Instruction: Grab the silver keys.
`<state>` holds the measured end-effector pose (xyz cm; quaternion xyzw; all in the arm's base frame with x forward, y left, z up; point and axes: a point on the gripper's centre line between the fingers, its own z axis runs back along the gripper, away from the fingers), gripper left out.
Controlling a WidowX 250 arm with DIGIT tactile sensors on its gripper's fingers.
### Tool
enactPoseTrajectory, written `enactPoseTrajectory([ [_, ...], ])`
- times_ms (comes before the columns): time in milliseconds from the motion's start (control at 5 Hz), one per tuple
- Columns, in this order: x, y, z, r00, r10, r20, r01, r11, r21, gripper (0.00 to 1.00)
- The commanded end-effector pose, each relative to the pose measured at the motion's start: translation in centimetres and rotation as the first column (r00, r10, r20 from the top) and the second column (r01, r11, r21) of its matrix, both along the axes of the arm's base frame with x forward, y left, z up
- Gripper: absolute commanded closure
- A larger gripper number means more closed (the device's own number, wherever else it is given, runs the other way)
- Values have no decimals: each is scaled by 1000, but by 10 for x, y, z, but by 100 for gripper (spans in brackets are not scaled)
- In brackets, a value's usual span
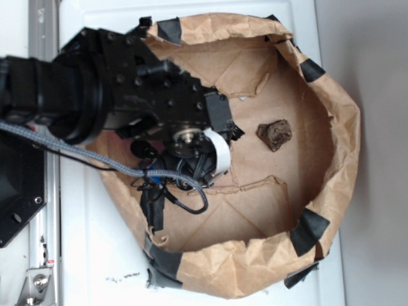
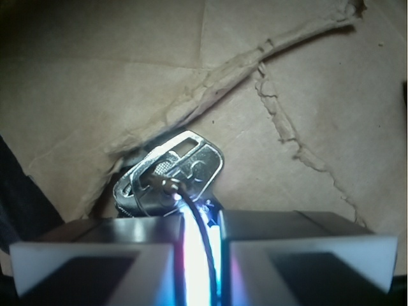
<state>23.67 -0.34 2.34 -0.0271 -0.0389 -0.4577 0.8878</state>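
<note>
- The brown paper bin [image 1: 331, 127] holds the arm and a brown rock [image 1: 275, 134] well apart.
- The gripper [image 2: 203, 252] has its fingers pinched on the silver keys [image 2: 172, 175], which are just above the paper.
- Grasp looks made; next, a steady lift.

Brown paper bag liner [image 1: 331, 146] formed a crumpled basin on the white surface [image 1: 89, 255], rim patched with black tape pieces [image 1: 309, 231]. Brown rock [image 1: 275, 134] lay on the torn cardboard floor [image 2: 115, 83], right of centre, apart from the paper walls.
</note>
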Motion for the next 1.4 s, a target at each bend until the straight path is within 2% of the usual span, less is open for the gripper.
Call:
enactPoseTrajectory([
  [0, 0, 3, 33, 997, 57, 47, -56, 998, -20, 100],
  [200, -3, 3, 83, 974, 208, 93, -205, 978, -38, 100],
  [400, 6, 2, 132, 899, 436, 34, -432, 898, -89, 100],
  [600, 16, 9, 181, 849, 525, -62, -528, 844, -89, 100],
  [800, 25, 15, 180, 812, 580, -56, -583, 811, -49, 100],
  [1000, 32, 19, 185, 782, 617, -93, -622, 782, -42, 100],
  [1200, 35, 17, 185, 779, 619, -98, -626, 778, -57, 100],
])
